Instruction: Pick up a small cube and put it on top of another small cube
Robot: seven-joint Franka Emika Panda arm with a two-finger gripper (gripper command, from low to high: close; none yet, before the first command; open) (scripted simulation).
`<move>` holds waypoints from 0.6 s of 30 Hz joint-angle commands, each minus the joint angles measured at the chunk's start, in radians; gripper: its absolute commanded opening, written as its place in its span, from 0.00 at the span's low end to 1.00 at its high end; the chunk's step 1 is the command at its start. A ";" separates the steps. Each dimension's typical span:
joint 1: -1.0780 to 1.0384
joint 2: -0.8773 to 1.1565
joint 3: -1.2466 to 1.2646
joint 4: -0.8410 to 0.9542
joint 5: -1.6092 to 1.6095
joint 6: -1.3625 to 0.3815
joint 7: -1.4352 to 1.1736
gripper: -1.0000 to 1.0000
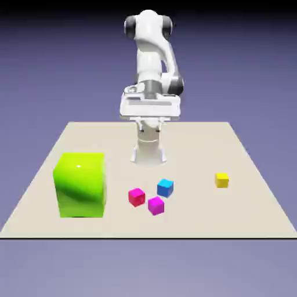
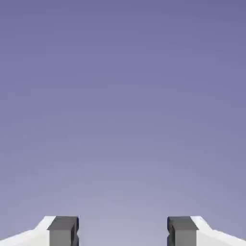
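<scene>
Tool (image 2: 123, 233) noted spread wide, nothing gripped; in the hand view only the blue-violet backdrop is seen between the two grey fingertips (image 2: 63, 229). No cube is caught by that view, so the hand is judged to be aimed away from the tabletop (image 1: 243, 174).

Small blue cube (image 1: 165, 187) recorded resting on the tabletop, near the middle of the exterior view. It is set close to the pink-red cube (image 1: 136, 196), at about 8 o'clock from it, and the magenta-purple cube (image 1: 155, 205), at about 7 o'clock. The three are bunched; contact between them cannot be made out. Yellow cube (image 1: 221, 180) is found alone, well apart at roughly 3 o'clock from the blue one. Big green cube (image 1: 80, 184) stands at 9 o'clock.

Key relation: the blue cube lies at about 6 o'clock from the raised hand in the exterior view, well below it.

Arm pose: folded upright over its base, hand held high above the tabletop's far part. A descent and reach are judged necessary before any grasp.
</scene>
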 commanded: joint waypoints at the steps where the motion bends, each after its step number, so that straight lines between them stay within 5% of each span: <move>1: 0.008 0.030 0.012 -0.015 0.018 -0.018 0.044 0.50; 13: 0.095 0.377 0.151 -0.189 0.231 -0.223 0.548 0.50; 18: 0.119 0.521 0.158 -0.163 0.346 -0.104 0.459 0.50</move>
